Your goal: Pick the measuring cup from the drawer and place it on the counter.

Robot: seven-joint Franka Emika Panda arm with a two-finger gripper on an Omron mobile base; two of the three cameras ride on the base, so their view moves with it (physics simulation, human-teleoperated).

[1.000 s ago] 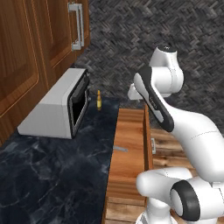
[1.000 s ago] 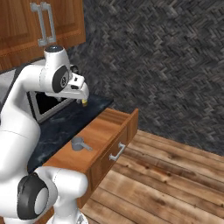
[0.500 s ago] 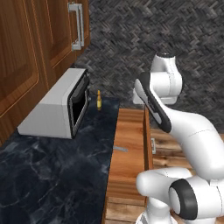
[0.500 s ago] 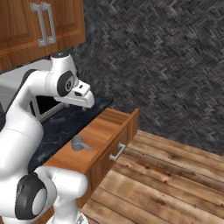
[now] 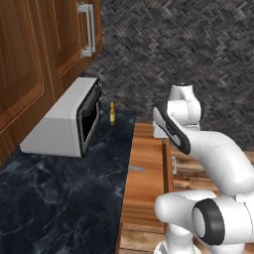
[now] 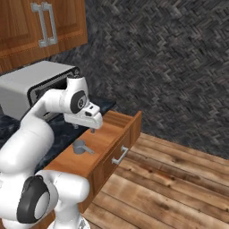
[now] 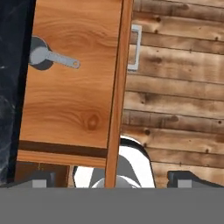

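Drawer (image 6: 117,134) open | tool (image 6: 93,130) wide apart (empty) | measuring cup (image 7: 41,54) untouched

A rendered home kitchen: wooden cabinet doors (image 5: 54,44) with metal handles fill the upper left of the left base view, above a grey microwave (image 5: 67,119) on a dark marbled counter (image 5: 59,193). A herringbone wall (image 6: 170,62) stands behind, and what looks like plank flooring (image 6: 170,183) lies at lower right.
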